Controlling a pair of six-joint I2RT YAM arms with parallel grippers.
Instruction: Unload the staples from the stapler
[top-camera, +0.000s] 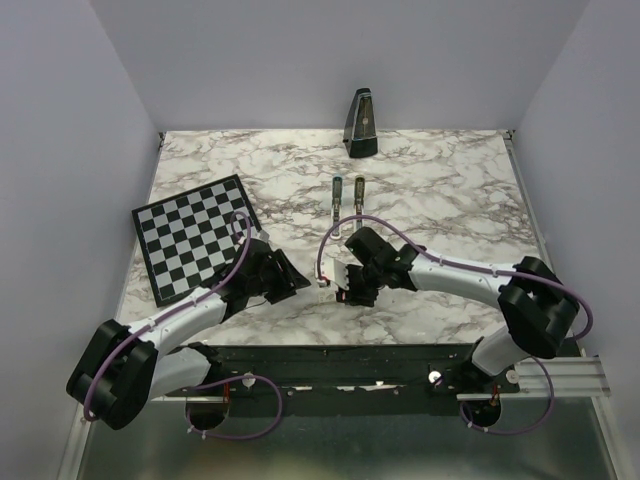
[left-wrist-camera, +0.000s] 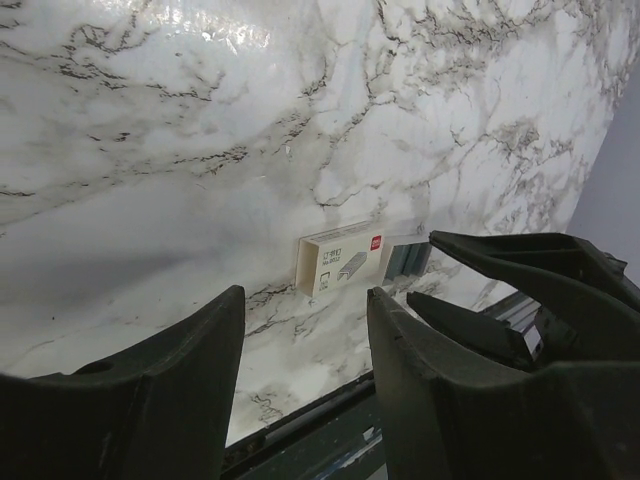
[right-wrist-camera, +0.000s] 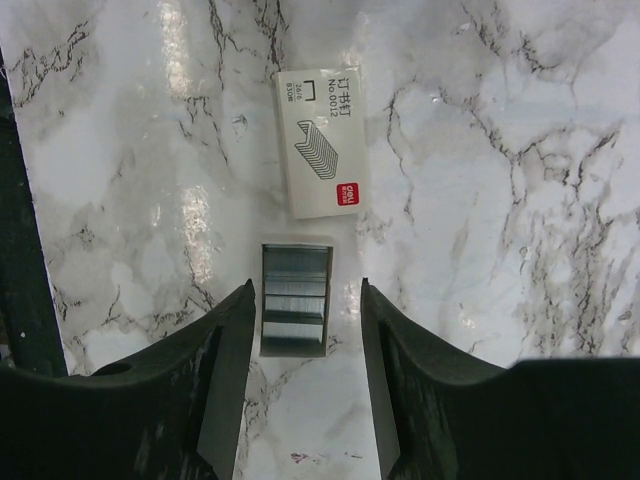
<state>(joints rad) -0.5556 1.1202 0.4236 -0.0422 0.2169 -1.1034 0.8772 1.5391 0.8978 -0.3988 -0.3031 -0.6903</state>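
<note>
- Right wrist view has the right end effector (right-wrist-camera: 307, 310) with its fingers apart, straddling an open tray of staples (right-wrist-camera: 295, 275) without clamping it. Closing here could crush the thin card walls or spill the strips onto the desk (right-wrist-camera: 520, 200).
- The tray lies flat on smooth marble, just beside its white sleeve (right-wrist-camera: 322, 142). If 1 finger touches first, the squeeze would likely skid the tray or push it into the sleeve.
- The left end effector (left-wrist-camera: 305, 320) hangs with fingers apart and nothing between them, aimed at the same box. The right fingers sit close beside it in the left wrist view, so the 2 arms could collide if both advance.
- 2 narrow dark-handled tools lie side by side further up the desk, well apart from both end effectors and short of the metronome (top-camera: 361, 125).
- A reach toward the tools may knock 1 against the other.
</note>
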